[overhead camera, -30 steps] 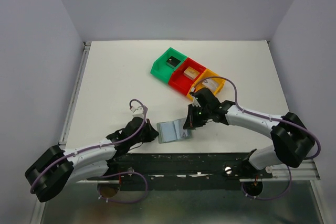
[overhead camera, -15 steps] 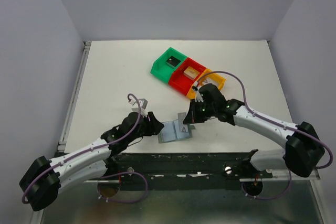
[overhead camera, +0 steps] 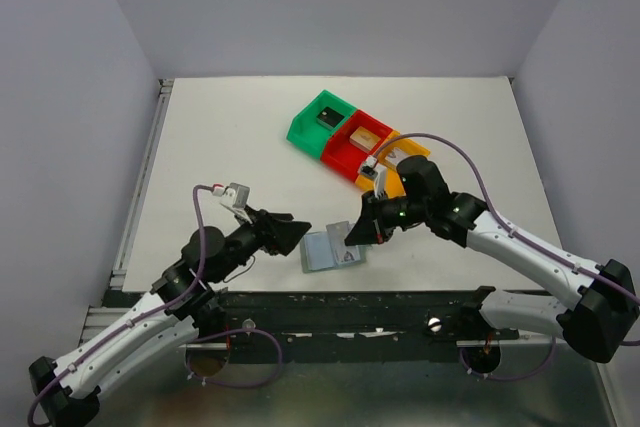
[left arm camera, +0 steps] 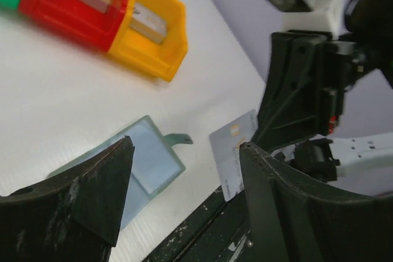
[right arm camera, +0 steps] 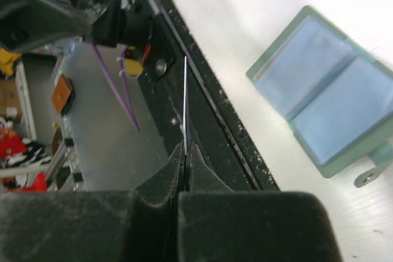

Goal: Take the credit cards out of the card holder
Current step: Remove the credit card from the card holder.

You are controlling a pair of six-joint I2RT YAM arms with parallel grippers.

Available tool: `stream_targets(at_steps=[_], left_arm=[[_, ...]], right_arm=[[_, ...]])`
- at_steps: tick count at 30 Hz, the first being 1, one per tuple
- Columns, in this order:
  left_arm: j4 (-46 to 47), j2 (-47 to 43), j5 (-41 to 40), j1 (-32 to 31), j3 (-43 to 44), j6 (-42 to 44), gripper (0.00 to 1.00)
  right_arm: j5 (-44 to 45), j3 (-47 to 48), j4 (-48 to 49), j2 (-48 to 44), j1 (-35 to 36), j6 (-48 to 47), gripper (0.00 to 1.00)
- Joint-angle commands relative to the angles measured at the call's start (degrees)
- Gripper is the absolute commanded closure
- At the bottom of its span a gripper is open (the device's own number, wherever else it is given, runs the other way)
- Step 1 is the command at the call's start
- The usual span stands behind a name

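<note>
Card holder: lies open on the counter, near its front edge; slot contents unclear.
Credit card: raised, clamped in right gripper; lower corner hidden.
Left gripper: fingers apart, empty, beside holder.
Orange bin: partly hidden by right arm.

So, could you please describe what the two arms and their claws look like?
The left arm and right arm match: white shells on the links, bulky black joints, and a thin purple cable looping loosely along each. The left claw and right claw are matte black, each with two wedge-shaped fingers scuffed pale at the edges.
</note>
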Motion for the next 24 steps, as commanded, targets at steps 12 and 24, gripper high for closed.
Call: stream_targets(at_steps=[12, 24], left_arm=[[9.25, 10.49, 39.54, 0.33, 7.65, 10.44, 0.27], [11.54, 12.43, 41.66, 0.42, 7.39, 10.00, 0.54]], right_arm=[[-12.73, 6.83, -9.00, 1.19, 3.68, -8.14, 1.00], [-11.49, 8.94, -11.55, 1.54, 5.27, -10.24, 1.00]])
